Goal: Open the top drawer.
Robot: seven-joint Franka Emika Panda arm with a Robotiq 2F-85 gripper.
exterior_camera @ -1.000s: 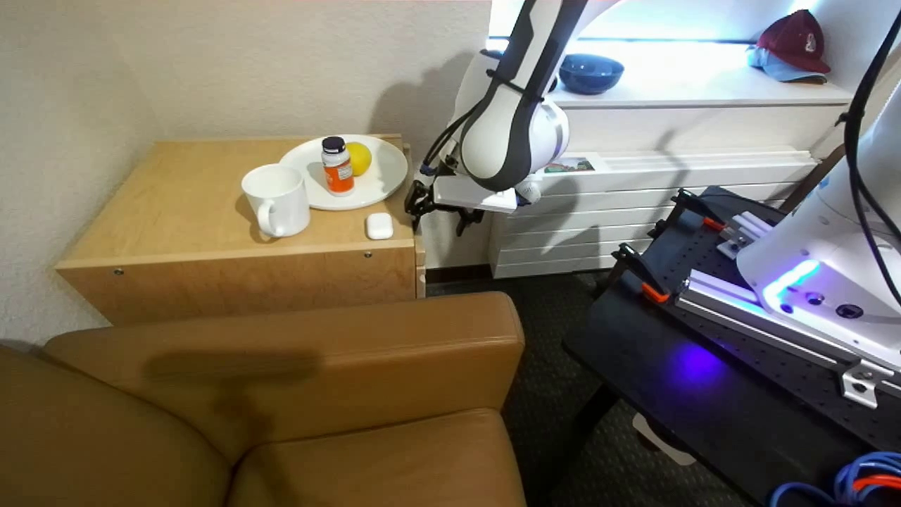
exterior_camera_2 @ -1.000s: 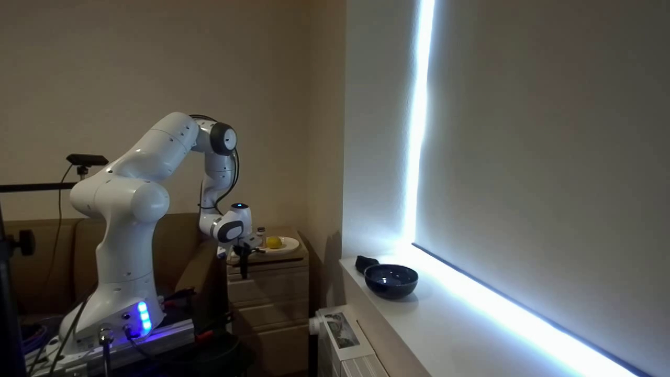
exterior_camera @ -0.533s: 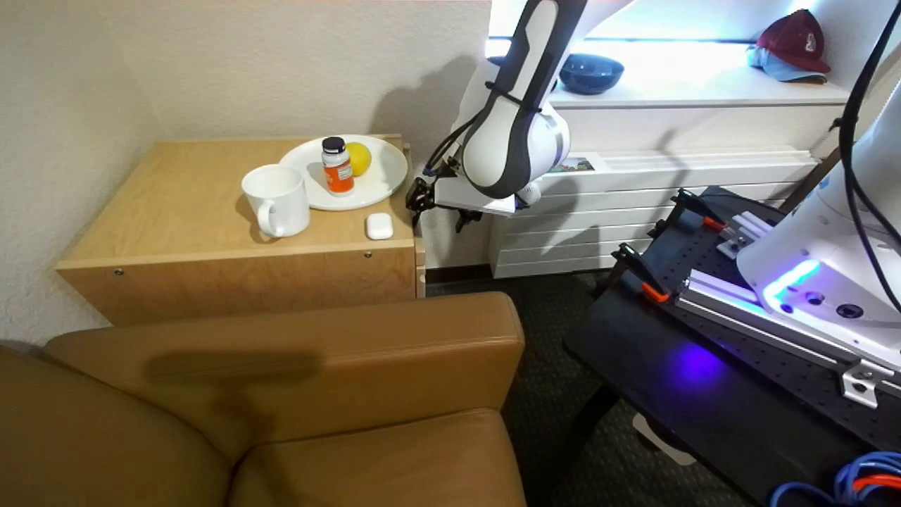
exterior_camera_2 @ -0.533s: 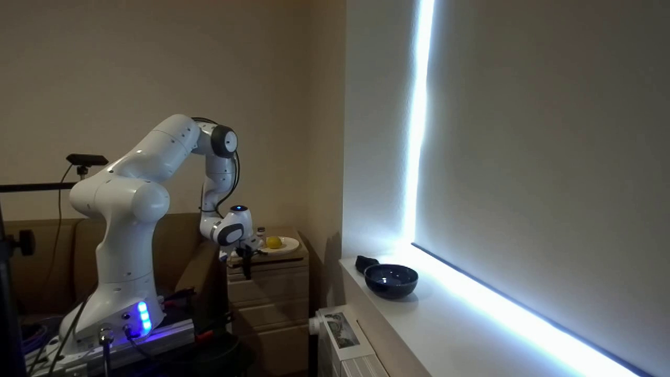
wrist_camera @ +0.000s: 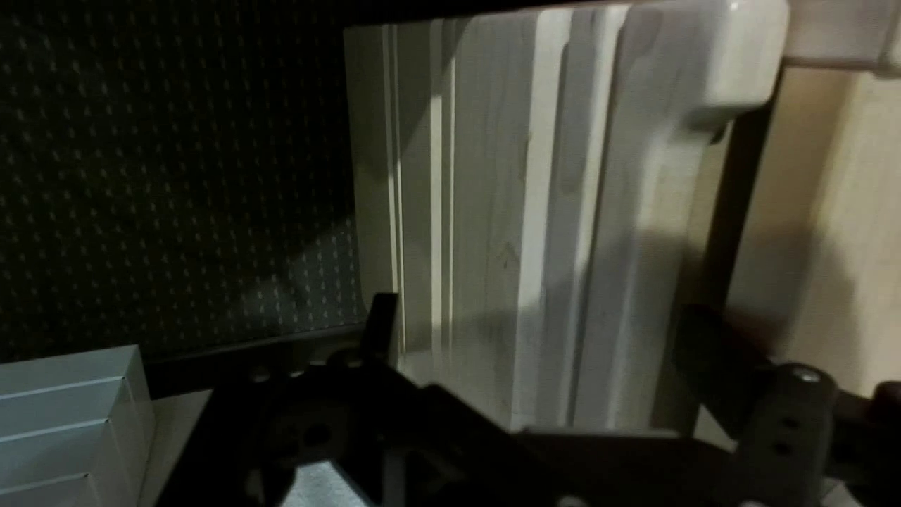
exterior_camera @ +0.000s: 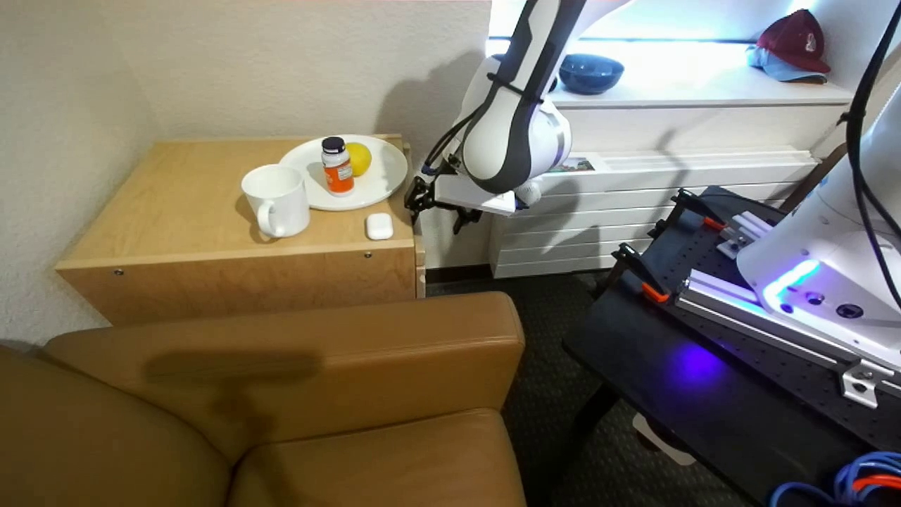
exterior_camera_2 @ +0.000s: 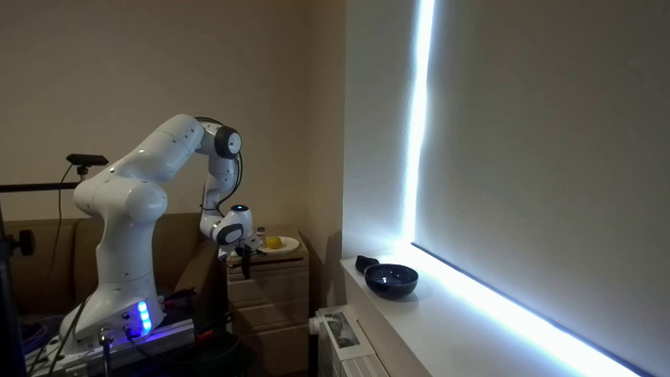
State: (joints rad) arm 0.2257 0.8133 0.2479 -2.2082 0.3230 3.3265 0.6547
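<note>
The cabinet [exterior_camera: 211, 190] is a light tan box. Its top drawer [wrist_camera: 651, 204] is the uppermost front panel in the wrist view, beside a dark gap under the top slab. It also shows as a dim shallow front in an exterior view [exterior_camera_2: 285, 266]. My gripper [wrist_camera: 535, 324] is open, with its fingers spread across the drawer fronts. The right finger in the wrist view lies at the dark gap by the drawer's upper edge. I cannot tell whether it touches. The left finger is over the lower fronts. In both exterior views the gripper [exterior_camera: 438, 224] [exterior_camera_2: 246, 264] is at the cabinet's front.
A white plate [exterior_camera: 387, 172] with a bottle [exterior_camera: 339, 172] and a lemon [exterior_camera: 360, 156], a mug [exterior_camera: 278, 204] and a small white case [exterior_camera: 379, 226] stand on the cabinet. A brown sofa [exterior_camera: 317, 338] stands alongside. A radiator [exterior_camera: 676, 211] and windowsill bowl [exterior_camera_2: 391, 281] are nearby.
The hand lowers very slightly after the oldest frames, then stays almost in place. The arm's upper joint shifts a little toward the cabinet. The drawer shows no visible movement.
</note>
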